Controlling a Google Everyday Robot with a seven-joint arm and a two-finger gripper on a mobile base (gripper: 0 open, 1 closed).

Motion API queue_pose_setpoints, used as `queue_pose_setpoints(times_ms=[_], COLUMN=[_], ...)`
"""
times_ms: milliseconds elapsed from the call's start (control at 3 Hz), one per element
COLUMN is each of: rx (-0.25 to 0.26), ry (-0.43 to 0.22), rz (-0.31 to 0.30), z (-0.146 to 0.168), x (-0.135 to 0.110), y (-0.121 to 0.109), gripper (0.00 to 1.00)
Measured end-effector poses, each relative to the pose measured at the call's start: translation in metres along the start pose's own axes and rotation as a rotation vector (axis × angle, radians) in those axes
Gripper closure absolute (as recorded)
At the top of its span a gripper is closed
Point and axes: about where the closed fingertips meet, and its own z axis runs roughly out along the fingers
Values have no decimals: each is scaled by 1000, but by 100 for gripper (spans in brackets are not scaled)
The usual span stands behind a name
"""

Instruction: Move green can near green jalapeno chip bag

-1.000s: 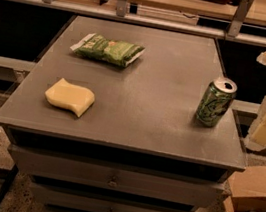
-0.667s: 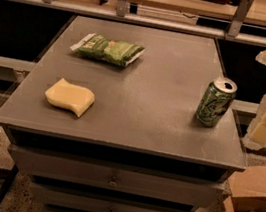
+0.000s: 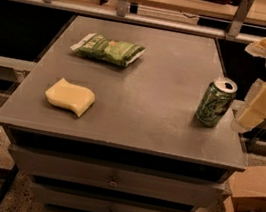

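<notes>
Hanging just off the table's right edge, the gripper (image 3: 252, 110) shows as pale cream blocky segments under a rounded white arm casing. It is open. It sits just beside the green can (image 3: 215, 102) without touching it.

The can stands upright near the right edge of the table (image 3: 152, 111). It is a smooth cylinder with a green and white pattern, dark markings too small to read and a shiny silver top. The green jalapeno chip bag (image 3: 109, 50) lies flat towards the back left, well apart from the can. It is crinkled and glossy, with white ends and light print I cannot make out.

Compared with a second ago, the can and bag are in the same places, but the gripper has moved slightly towards the can.

A pale yellow sponge (image 3: 70, 97), soft and wavy-edged, lies front left on the matte grey top. Metal drawers (image 3: 113, 178) are stacked beneath, and a cardboard box (image 3: 256, 187) sits on the floor at lower right.
</notes>
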Motion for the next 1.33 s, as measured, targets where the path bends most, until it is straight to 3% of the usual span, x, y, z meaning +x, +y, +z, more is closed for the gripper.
queue_pose_setpoints(times_ms=[1000, 1333], rx=[-39, -55], ry=[-69, -77], rz=[68, 72], z=[58, 74], x=[1, 1], y=[-40, -47], gripper=[0, 16])
